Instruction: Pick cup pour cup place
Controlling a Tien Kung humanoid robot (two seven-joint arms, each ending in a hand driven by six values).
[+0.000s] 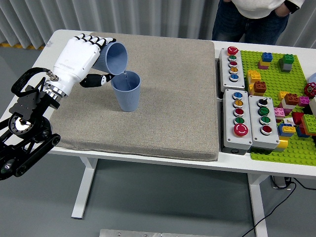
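A white table [59,42] carried a grey mat [163,94] across its centre, with three grey button boxes [232,64] [238,121] [264,123] just beside the mat at 3 o'clock and a green brick baseplate [291,79], strewn with coloured bricks, at the far 3 o'clock edge.

Held cup [112,58]: my left robot hand [79,57] covers its base.
Person [252,19]: top edge cuts off everything above the waist.

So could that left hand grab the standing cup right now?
Probably not: the left hand is already wrapped around the tilted cup, pouring into the standing cup, so it has no fingers free.
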